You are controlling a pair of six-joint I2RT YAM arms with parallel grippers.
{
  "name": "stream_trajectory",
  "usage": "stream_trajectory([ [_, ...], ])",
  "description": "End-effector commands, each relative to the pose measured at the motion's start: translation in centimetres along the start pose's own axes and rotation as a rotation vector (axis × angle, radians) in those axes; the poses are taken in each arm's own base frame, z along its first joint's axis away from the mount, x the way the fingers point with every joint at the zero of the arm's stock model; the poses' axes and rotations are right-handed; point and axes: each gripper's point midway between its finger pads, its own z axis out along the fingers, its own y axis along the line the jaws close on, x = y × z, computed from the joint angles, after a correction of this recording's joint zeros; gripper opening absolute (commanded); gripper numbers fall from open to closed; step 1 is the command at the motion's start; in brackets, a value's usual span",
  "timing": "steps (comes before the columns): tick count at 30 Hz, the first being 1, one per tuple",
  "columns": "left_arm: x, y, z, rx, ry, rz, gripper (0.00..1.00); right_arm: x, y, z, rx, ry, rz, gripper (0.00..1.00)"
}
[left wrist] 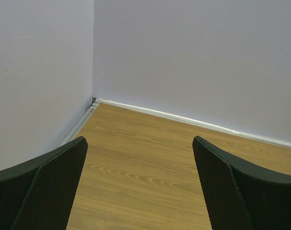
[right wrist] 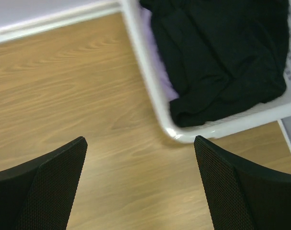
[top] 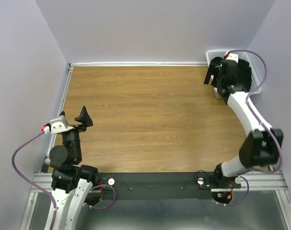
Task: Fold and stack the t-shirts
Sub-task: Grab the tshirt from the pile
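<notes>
From my seat at the controls, the left claw hung over the near left part of the worktop, close to its left edge. Its two fingers were spread wide and gripped nothing. Its wrist camera gave me only wood grain running off to the far left corner, where two pale walls met above a white trim strip. Moving right, the brown worktop stretched across the middle, and a purple cable looped off the left arm. At the far right corner the right arm was stretched out to the white lattice basket, hiding much of it from the overhead camera. The right claw was poised at the basket's left side, fingers just as wide apart and holding nothing. Through the right wrist camera I saw those fingers over bare wood, just short of a rounded corner of the basket's rim and not touching it. Inside the basket lay the black t-shirt, crumpled and filling most of what I could see of it. The lavender t-shirt showed only as a narrow strip squeezed between the black cloth and the basket wall. How much more of it lay underneath I could not tell.
</notes>
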Motion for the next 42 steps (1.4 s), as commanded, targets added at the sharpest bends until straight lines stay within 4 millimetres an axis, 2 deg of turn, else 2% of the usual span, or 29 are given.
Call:
stream_trajectory([
  [1, -1.5, -0.4, -0.6, 0.031, -0.069, -0.032, 0.99, -2.2, -3.0, 5.3, 0.088, -0.004, 0.115, 0.99],
  [2, -1.4, -0.5, -0.6, 0.037, -0.069, -0.034, 0.99, -2.4, -4.9, 6.4, 0.123, -0.001, 0.138, 0.98],
  [4, -1.5, -0.5, -0.7, 0.04, -0.074, -0.036, 0.99, -2.1, -6.2, 8.5, 0.155, 0.019, 0.138, 0.93],
  [5, -1.6, -0.6, -0.8, 0.046, -0.084, -0.039, 0.99, -1.0, -6.7, 10.2, 0.17, 0.048, 0.135, 0.91],
  [6, -1.6, -0.7, -0.8, 0.051, -0.084, -0.041, 0.99, -1.9, -7.8, 11.1, 0.181, 0.037, 0.139, 0.87],
  [7, -1.6, -0.8, -0.8, 0.058, -0.084, -0.038, 0.99, -1.9, -8.2, 11.9, 0.183, 0.041, 0.141, 0.85],
  [8, -1.6, -0.8, -0.8, 0.055, -0.084, -0.038, 0.99, -0.4, -8.6, 13.5, 0.189, 0.077, 0.134, 0.83],
  [10, -1.6, -0.7, -0.9, 0.051, -0.086, -0.038, 0.99, -1.0, -9.4, 14.8, 0.2, 0.069, 0.124, 0.78],
  [11, -1.8, -0.6, -1.0, 0.05, -0.093, -0.039, 0.99, 0.9, -9.6, 16.3, 0.202, 0.112, 0.118, 0.77],
  [12, -1.8, -0.6, -1.0, 0.051, -0.094, -0.038, 0.99, 0.5, -9.8, 16.9, 0.205, 0.103, 0.12, 0.75],
  [13, -1.7, -0.7, -1.0, 0.058, -0.092, -0.034, 0.99, 1.0, -9.9, 17.6, 0.209, 0.114, 0.12, 0.72],
  [15, -1.6, -0.9, -1.1, 0.072, -0.092, -0.03, 0.99, 3.0, -10.5, 19.3, 0.226, 0.151, 0.122, 0.67],
  [16, -1.6, -1.0, -1.1, 0.074, -0.092, -0.029, 0.99, 2.9, -10.6, 19.8, 0.23, 0.145, 0.13, 0.67],
  [17, -1.5, -1.0, -1.0, 0.076, -0.088, -0.025, 0.99, 4.3, -11.0, 20.6, 0.242, 0.172, 0.134, 0.66],
  [23, -1.1, -1.1, -0.8, 0.077, -0.074, -0.016, 0.99, 7.4, -12.4, 22.4, 0.307, 0.22, 0.129, 0.62],
  [25, -0.9, -1.2, -0.7, 0.08, -0.069, -0.013, 0.99, 8.2, -12.4, 22.5, 0.309, 0.236, 0.131, 0.54],
  [26, -1.4, -1.3, -0.6, 0.084, -0.084, -0.018, 0.99, 8.7, -12.4, 22.6, 0.304, 0.247, 0.127, 0.42],
  [28, -1.3, -1.3, -0.6, 0.083, -0.08, -0.016, 0.99, 8.5, -12.3, 22.4, 0.297, 0.245, 0.13, 0.27],
  [29, -1.3, -1.4, -0.5, 0.083, -0.079, -0.015, 0.99, 7.9, -12.1, 22.2, 0.285, 0.236, 0.13, 0.21],
  [30, -1.3, -1.4, -0.5, 0.086, -0.079, -0.014, 0.99, 6.5, -12.0, 21.6, 0.278, 0.21, 0.125, 0.08],
  [31, -1.3, -1.4, -0.5, 0.088, -0.079, -0.015, 0.99, 5.6, -12.0, 21.4, 0.269, 0.194, 0.12, 0.04],
  [32, -1.2, -1.4, -0.5, 0.088, -0.079, -0.015, 0.99, 3.4, -11.8, 20.5, 0.255, 0.156, 0.109, 0.01],
  [34, -1.4, -1.4, -0.6, 0.088, -0.083, -0.017, 0.99, 0.8, -11.8, 19.3, 0.246, 0.106, 0.101, 0.01],
  [35, -1.5, -1.4, -0.6, 0.088, -0.086, -0.018, 0.98, -1.7, -11.8, 17.9, 0.243, 0.058, 0.098, 0.01],
  [36, -1.5, -1.4, -0.6, 0.088, -0.086, -0.018, 0.99, -1.9, -11.9, 17.9, 0.244, 0.055, 0.092, 0.01],
  [37, -1.5, -1.4, -0.7, 0.087, -0.087, -0.017, 0.99, -4.6, -11.9, 16.3, 0.238, 0.0, 0.098, 0.01],
  [38, -1.6, -1.3, -0.7, 0.087, -0.09, -0.018, 0.98, -5.7, -11.6, 15.5, 0.227, -0.024, 0.102, 0.01],
  [39, -1.6, -1.3, -0.7, 0.087, -0.093, -0.021, 0.99, -8.2, -11.1, 13.7, 0.209, -0.078, 0.108, 0.01],
  [42, -1.6, -1.3, -0.8, 0.087, -0.094, -0.022, 0.98, -11.5, -9.3, 11.2, 0.167, -0.159, 0.095, 0.01],
])
